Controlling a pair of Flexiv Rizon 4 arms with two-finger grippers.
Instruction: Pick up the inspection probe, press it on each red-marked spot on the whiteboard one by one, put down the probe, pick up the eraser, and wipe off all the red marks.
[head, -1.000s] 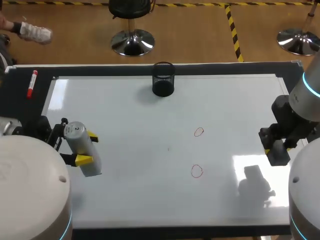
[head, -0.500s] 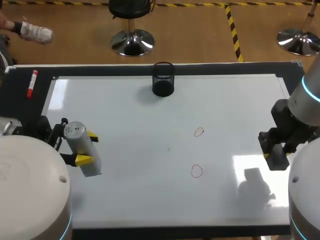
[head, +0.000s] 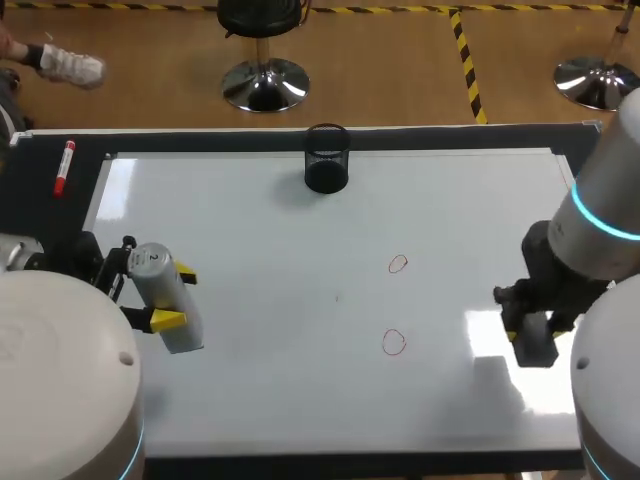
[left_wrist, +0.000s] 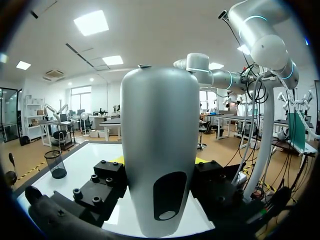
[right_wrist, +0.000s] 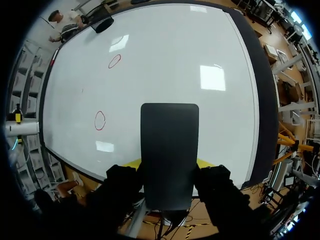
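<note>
Grey and cylindrical, the inspection probe (head: 170, 308) is held at the left edge of the whiteboard (head: 300, 400) by the left gripper (head: 176, 297). Its yellow fingertips (head: 187, 275) are clamped on the probe from two sides. In the left wrist view the probe is seen standing upright between the fingers.

The black eraser (head: 537, 347) is gripped between the jaws of the right gripper (head: 526, 330), over the near right part of the whiteboard. It does not touch the surface.

Two red marks are drawn as small loops right of the board's middle: the farther mark (head: 398, 264) and the nearer mark (head: 393, 342). Both are left of the eraser and apart from it.

A black mesh cup (head: 327, 158) stands at the middle of the board's far edge. A red marker (head: 64, 166) lies on the dark table border (head: 200, 142) at the far left.
</note>
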